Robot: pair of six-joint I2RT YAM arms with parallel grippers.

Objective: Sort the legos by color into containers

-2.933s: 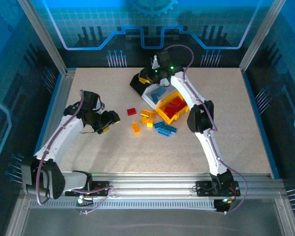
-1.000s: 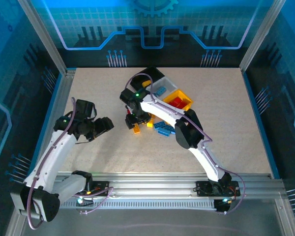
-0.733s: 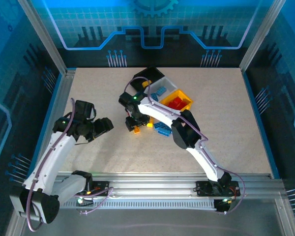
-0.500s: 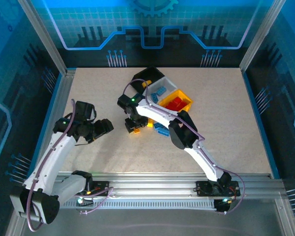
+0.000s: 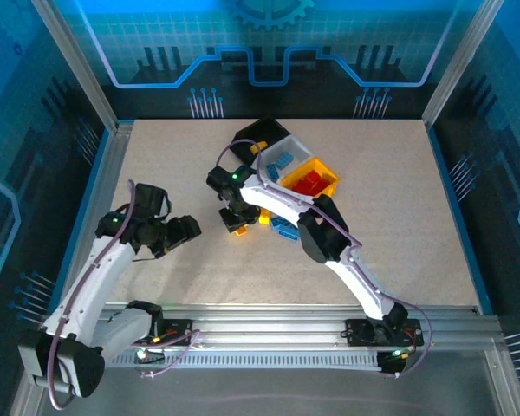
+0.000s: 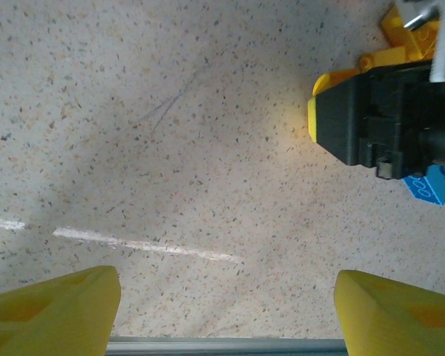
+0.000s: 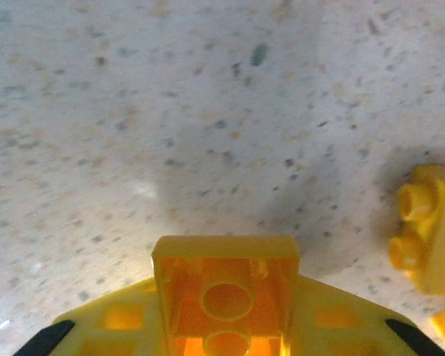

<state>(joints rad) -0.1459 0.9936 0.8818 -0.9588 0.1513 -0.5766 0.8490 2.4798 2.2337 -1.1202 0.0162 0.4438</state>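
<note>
My right gripper (image 5: 237, 221) is down at the table just left of the loose legos, shut on a yellow-orange lego (image 7: 225, 285) that sits underside up between its yellow fingers (image 7: 111, 326). Another yellow lego (image 7: 425, 227) lies just to its right. Blue legos (image 5: 283, 227) lie on the table beside it. The containers stand behind in a row: black (image 5: 262, 132), white (image 5: 296, 147) holding blue legos, yellow (image 5: 329, 173) holding red legos (image 5: 309, 182). My left gripper (image 5: 189, 230) hovers open to the left, nothing between its fingers (image 6: 52, 311).
In the left wrist view, the right gripper's black and yellow body (image 6: 378, 122) is at the upper right, with a blue lego (image 6: 430, 185) below it. Speckled tabletop spreads bare to the left and toward the near rail (image 5: 269, 312).
The right gripper came down from the bins to the loose legos and closed on the yellow-orange one. The left arm drew back slightly toward the near edge.
</note>
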